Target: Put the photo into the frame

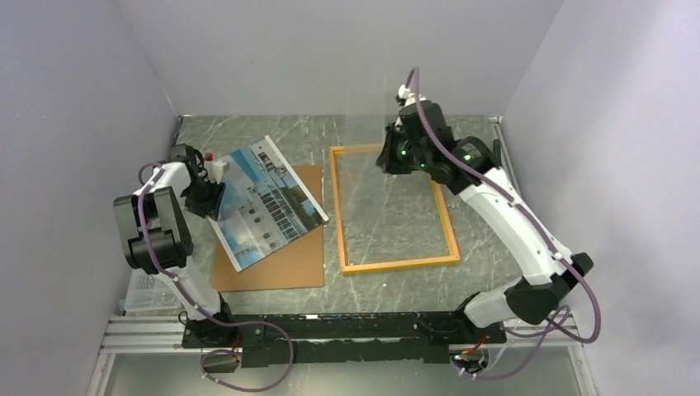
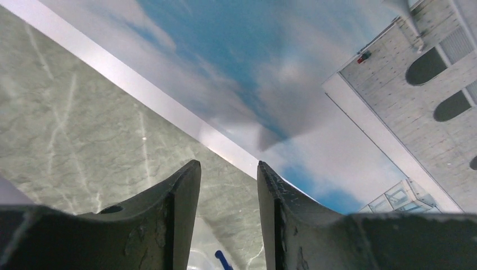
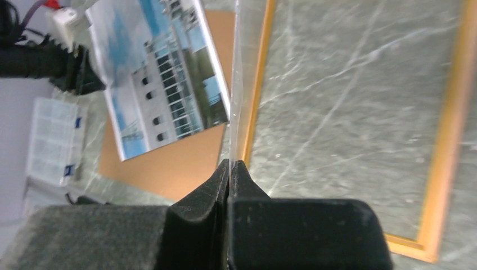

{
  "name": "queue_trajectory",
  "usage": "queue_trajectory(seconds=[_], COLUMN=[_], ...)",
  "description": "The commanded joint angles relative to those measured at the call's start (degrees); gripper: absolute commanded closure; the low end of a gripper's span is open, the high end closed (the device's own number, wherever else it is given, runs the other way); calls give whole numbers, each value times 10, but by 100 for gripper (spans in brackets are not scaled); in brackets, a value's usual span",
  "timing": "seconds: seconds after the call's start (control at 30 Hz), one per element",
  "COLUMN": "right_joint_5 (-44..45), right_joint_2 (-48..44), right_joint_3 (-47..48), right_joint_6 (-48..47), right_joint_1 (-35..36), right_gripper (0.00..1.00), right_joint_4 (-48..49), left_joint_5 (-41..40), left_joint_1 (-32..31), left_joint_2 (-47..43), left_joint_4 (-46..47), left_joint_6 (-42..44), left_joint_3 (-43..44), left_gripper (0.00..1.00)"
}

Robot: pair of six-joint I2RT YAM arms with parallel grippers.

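Note:
The photo (image 1: 268, 202) lies tilted, partly on a brown backing board (image 1: 281, 266) and partly on the table. My left gripper (image 1: 210, 194) hovers at its left edge. In the left wrist view this gripper (image 2: 228, 166) is open, nothing between its fingers, and the photo's (image 2: 253, 67) white border runs just past the fingertips. The yellow-orange frame (image 1: 394, 265) lies flat on the table, only its rails showing. My right gripper (image 1: 388, 157) is high above the frame. It (image 3: 230, 163) is shut on a clear pane (image 3: 236, 84), held upright and seen edge-on above the frame (image 3: 450, 129).
A clear plastic box (image 1: 148, 293) sits at the near left beside the left arm's base, also seen in the right wrist view as the box (image 3: 53, 140). Grey walls close in the table on the left, back and right. The board (image 3: 169, 169) lies next to the frame's left rail.

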Motion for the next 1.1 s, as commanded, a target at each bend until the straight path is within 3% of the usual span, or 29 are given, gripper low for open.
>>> queue_trajectory(seconds=[0.0, 0.17, 0.2, 0.23, 0.3, 0.4, 0.83, 1.07], right_joint_5=[161, 287, 314, 344, 393, 421, 351, 230], right_joint_2=[-24, 1, 13, 31, 79, 130, 346, 354], right_joint_3=[78, 139, 157, 180, 233, 240, 177, 132], right_joint_6=[-72, -87, -87, -85, -73, -81, -26, -7], right_joint_1=[5, 22, 28, 39, 61, 100, 184, 199], right_gripper=[100, 100, 100, 100, 100, 100, 100, 100], right_joint_4=[-138, -225, -248, -272, -333, -345, -343, -270], left_joint_5=[16, 27, 29, 31, 34, 31, 30, 42], left_joint_1=[-3, -4, -5, -6, -13, -26, -32, -33], left_joint_2=[-35, -47, -49, -50, -54, -62, -80, -86], left_joint_4=[-40, -80, -87, -94, -107, -109, -106, -99], left_joint_6=[-7, -8, -9, -10, -12, -18, -25, -28], left_joint_3=[53, 96, 102, 109, 121, 121, 100, 92], left_gripper=[51, 37, 26, 23, 22, 22, 24, 25])
